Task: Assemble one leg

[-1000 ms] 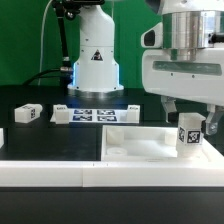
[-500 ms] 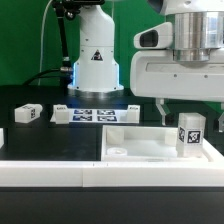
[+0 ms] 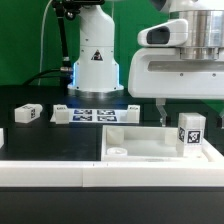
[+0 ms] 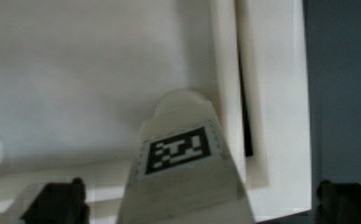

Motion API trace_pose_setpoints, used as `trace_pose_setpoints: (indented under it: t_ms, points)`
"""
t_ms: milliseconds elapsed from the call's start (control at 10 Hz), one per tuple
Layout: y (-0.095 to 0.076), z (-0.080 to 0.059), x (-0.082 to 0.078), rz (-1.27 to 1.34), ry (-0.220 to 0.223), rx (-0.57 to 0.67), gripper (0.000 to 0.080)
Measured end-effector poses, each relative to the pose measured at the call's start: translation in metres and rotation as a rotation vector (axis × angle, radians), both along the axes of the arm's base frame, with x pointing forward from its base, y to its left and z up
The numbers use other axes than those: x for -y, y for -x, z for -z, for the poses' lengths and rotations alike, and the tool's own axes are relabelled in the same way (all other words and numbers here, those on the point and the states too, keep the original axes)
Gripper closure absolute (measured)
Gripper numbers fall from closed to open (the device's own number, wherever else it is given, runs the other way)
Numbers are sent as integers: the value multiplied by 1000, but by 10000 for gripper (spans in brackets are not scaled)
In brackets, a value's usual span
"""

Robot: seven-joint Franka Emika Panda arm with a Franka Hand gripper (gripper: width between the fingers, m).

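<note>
A leg (image 3: 190, 132), a small white square post with a black-and-white tag, stands upright on the right part of the large white panel (image 3: 140, 146). My gripper (image 3: 188, 108) hangs just above it, open and empty, with one finger on each side of the leg's top. In the wrist view the leg (image 4: 187, 150) rises between the two dark fingertips (image 4: 60, 200), clear of both, with the panel (image 4: 88, 70) below it. Another leg (image 3: 28, 113) lies on the black table at the exterior view's left.
The marker board (image 3: 93, 114) lies at the back middle in front of the robot base (image 3: 95, 60), with a small white part (image 3: 130, 111) at its right end. A long white bar (image 3: 50, 171) runs along the front of the table.
My gripper has stayed at the same height above the leg. The leg has stayed standing on the panel.
</note>
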State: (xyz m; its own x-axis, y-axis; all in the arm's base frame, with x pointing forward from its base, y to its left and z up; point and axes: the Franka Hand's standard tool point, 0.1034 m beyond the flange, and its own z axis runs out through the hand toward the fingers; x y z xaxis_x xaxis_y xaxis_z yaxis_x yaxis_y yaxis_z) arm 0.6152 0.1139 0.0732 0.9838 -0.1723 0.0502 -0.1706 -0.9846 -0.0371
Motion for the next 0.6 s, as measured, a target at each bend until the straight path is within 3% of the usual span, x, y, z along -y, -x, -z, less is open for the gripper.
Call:
trace_pose_setpoints:
  t_ms: [100, 200, 300, 400, 600]
  points:
    - [0, 0, 0, 2, 0, 0, 240]
    - [0, 0, 0, 2, 0, 0, 417]
    - [0, 0, 0, 2, 0, 0, 417]
    - [0, 0, 0, 6, -1, 0, 509]
    - [0, 0, 1, 48, -4, -1, 509]
